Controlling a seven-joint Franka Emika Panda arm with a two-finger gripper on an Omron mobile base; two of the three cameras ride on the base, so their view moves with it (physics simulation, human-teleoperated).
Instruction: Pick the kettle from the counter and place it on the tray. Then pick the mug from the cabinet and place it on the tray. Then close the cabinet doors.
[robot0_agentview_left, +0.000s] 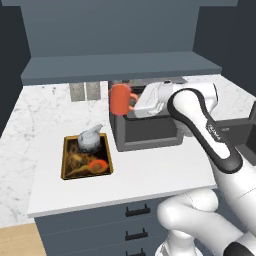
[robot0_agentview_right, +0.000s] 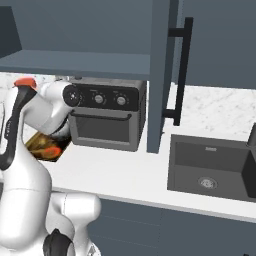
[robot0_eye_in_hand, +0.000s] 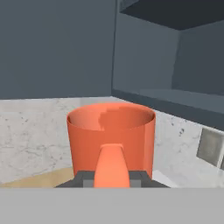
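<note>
Though lettering marks the arm (robot0_agentview_left: 216, 131), it's illegible.

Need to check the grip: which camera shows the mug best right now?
The hand view: the mug sits upright and close, handle toward the camera between the fingers. The left base view shows it from the side, held above the counter. The right base view catches just its rim.
</note>
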